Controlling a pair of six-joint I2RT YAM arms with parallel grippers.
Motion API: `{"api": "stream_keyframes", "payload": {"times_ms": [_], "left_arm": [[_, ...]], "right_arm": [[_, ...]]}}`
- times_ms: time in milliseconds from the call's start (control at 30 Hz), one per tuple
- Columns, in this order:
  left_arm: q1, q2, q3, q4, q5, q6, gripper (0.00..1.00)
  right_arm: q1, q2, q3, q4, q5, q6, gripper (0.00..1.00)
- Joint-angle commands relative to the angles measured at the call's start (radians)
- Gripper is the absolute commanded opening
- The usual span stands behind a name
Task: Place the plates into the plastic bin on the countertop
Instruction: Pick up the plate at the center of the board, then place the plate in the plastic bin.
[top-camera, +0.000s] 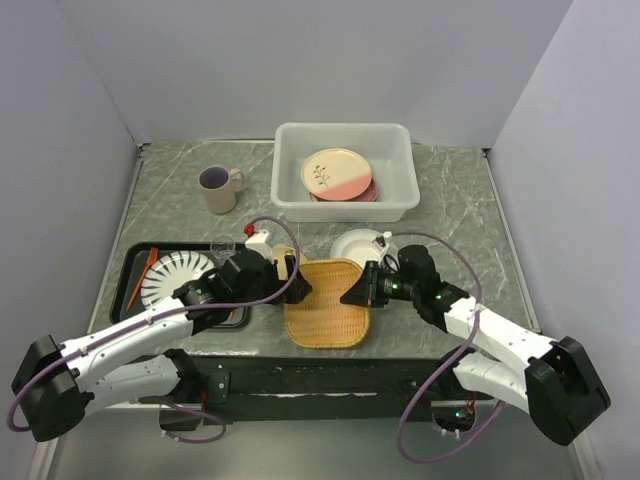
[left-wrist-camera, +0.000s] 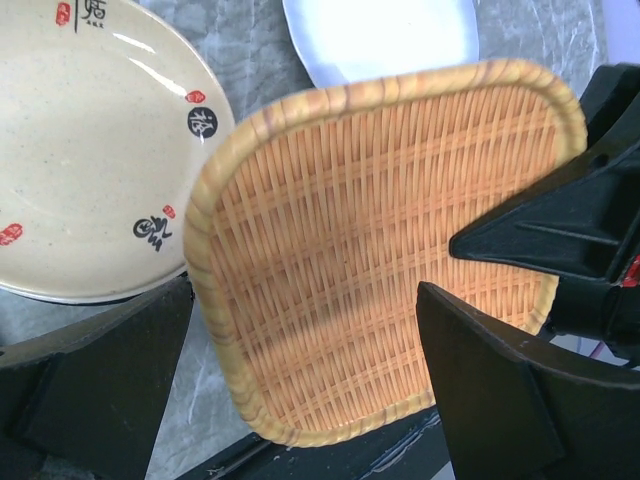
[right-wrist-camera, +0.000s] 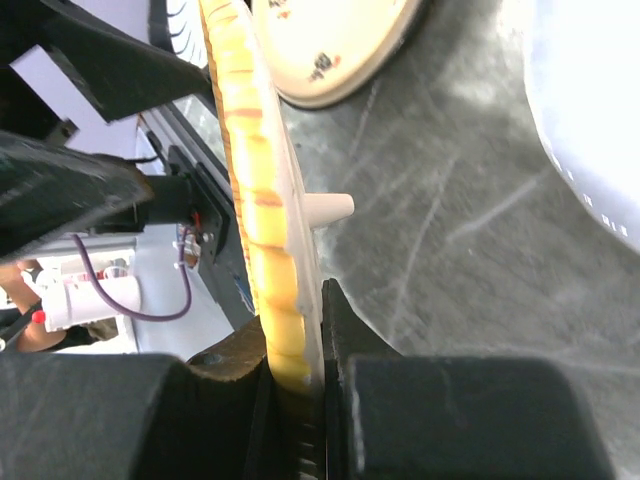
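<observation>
Right gripper (top-camera: 353, 295): I am pinching the orange plate (top-camera: 322, 305) by its right rim, centre frame.
Left gripper (top-camera: 292, 272): I am spreading my jaws wide at its left edge, gripping nothing.
Plastic bin (top-camera: 288, 205): sitting upper centre, well apart.
Left wrist: showing a cream plate (left-wrist-camera: 80, 150) with red and black marks, upper left.

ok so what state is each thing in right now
orange plate: clamped at its rim by the right end effector
left end effector: open, at the orange plate
plastic bin: holds a stack topped by the pink-and-cream plate
mug: upright on the countertop
white plate: flat on the countertop, not binned
</observation>
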Motion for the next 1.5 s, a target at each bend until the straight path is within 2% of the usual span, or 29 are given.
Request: {"api": "stream_keyframes", "payload": {"times_ms": [0,200,500,933,1233,1467], "left_arm": [[0.003,-0.034,0.049,-0.008,-0.033,0.030,0.99],[0.055,-0.064,0.047,0.013,0.013,0.052,0.99],[0.213,-0.082,0.027,0.035,0.122,0.093,0.99],[0.419,-0.077,0.003,0.076,0.274,0.109,0.99],[0.500,-0.053,-0.014,0.111,0.346,0.099,0.99],[0.516,-0.042,-0.019,0.118,0.355,0.098,0.99]], "right_arm": [[0.002,0.025,0.101,0.072,-0.039,-0.014,0.00],[-0.001,0.071,0.150,0.078,-0.045,-0.027,0.00],[-0.036,0.104,0.202,0.067,-0.060,-0.048,0.00],[-0.151,0.154,0.267,0.099,-0.131,-0.048,0.00],[-0.230,0.203,0.314,0.131,-0.175,-0.037,0.00],[-0.273,0.236,0.377,0.127,-0.201,-0.033,0.00]]}}
